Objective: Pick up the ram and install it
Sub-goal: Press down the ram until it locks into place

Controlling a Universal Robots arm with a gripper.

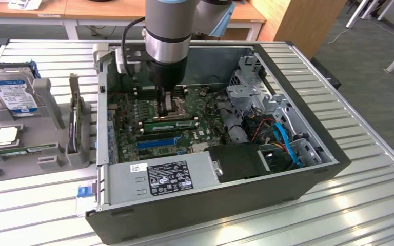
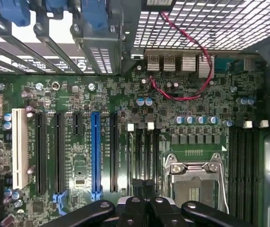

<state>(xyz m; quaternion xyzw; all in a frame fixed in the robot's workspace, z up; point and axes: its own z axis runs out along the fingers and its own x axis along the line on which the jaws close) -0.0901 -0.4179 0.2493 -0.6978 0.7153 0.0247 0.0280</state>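
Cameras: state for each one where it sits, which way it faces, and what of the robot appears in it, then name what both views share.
Exterior view: sits off the arm, above the slatted table, looking down into the open computer case; the arm reaches into it, gripper over the motherboard.
Wrist view: rides the wrist, facing straight down at the motherboard; the gripper's shut black fingers show at the frame's edge.
Shared: motherboard, blue expansion slot, empty processor socket.

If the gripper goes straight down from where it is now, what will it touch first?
Most likely the motherboard inside the computer case. The shut gripper points down beside the CPU socket and memory slots; depth is unclear.
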